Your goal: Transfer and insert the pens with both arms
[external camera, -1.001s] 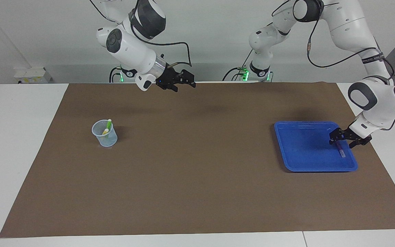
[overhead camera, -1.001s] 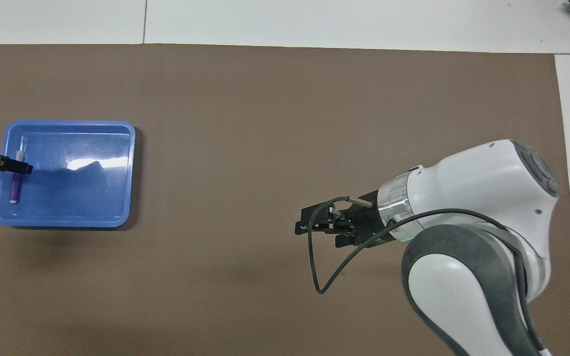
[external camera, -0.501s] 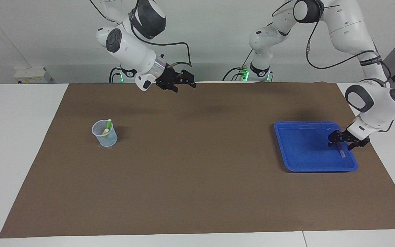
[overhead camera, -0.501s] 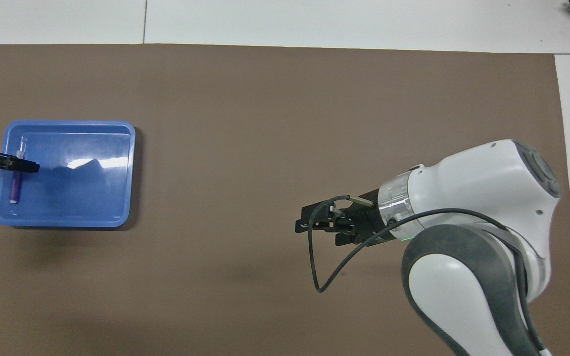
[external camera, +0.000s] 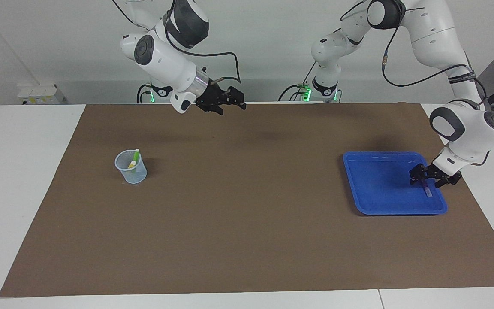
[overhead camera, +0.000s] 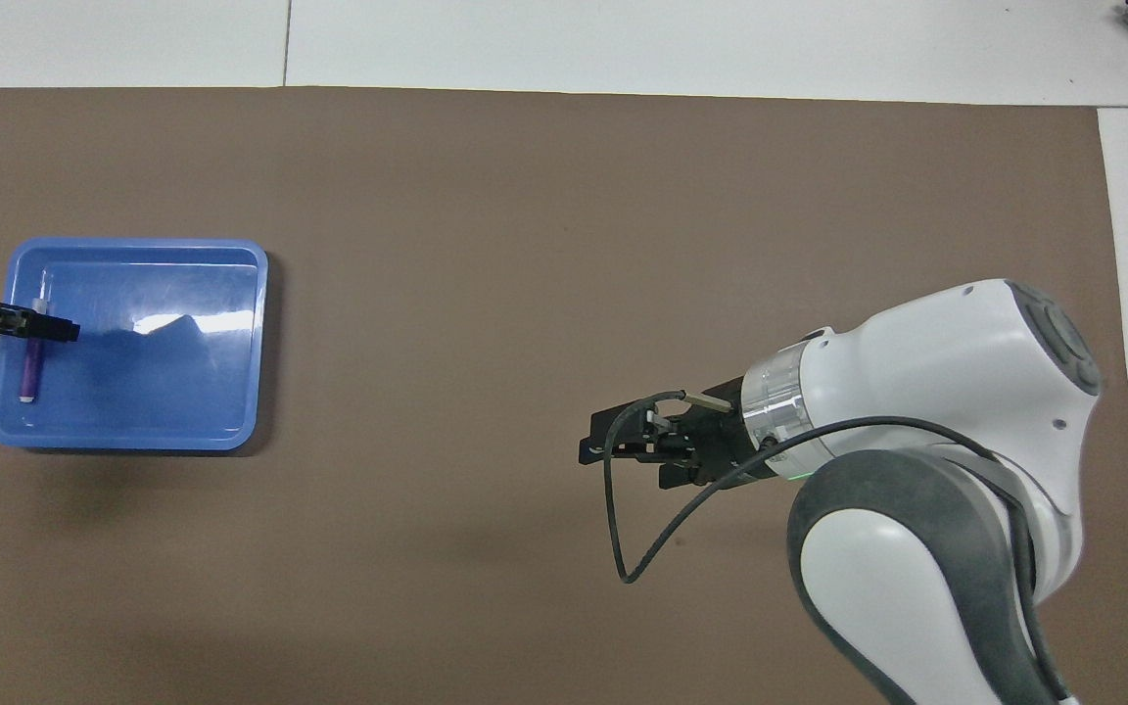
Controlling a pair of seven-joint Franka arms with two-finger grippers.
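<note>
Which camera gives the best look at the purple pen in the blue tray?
The overhead view: the purple pen lies nearly full length there. The facing view shows only a short stretch, partly covered by the left pincer.

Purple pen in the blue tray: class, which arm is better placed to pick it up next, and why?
Left. Its open end effector is already down over the purple pen in the blue tray; the right end effector waits, raised, nowhere near the tray.
</note>
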